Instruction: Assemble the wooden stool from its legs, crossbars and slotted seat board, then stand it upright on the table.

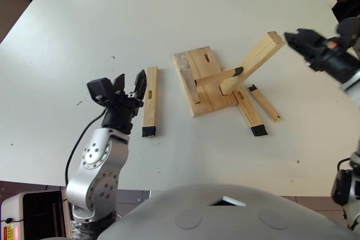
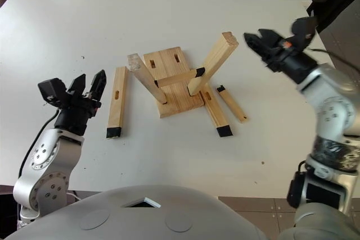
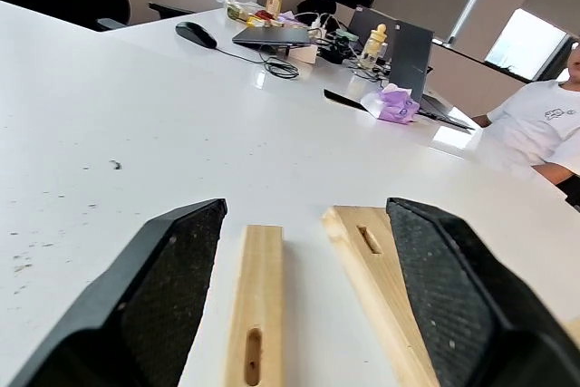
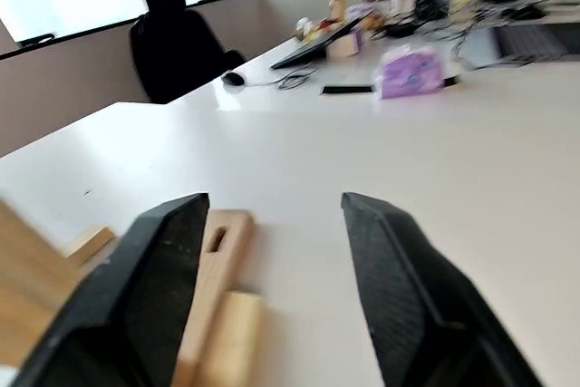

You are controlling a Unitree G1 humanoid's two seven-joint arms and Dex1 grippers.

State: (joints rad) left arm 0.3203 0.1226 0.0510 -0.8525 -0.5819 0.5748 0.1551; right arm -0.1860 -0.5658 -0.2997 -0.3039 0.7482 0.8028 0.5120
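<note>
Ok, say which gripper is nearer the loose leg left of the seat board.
Left. The left gripper sits right beside the loose leg; the right gripper is beyond the seat board.

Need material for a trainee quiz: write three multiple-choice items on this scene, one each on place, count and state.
1. The loose leg nearest the left claw lies: A) left of the seat board B) on top of it C) right of it.
2. Legs standing in the seat board: A) one B) two C) four.
3. The right claw is: A) shut on a leg B) shut, empty C) open, empty.
1A, flat beside it; 2B, two rise from it; 3C, fingers spread, nothing between.
</note>
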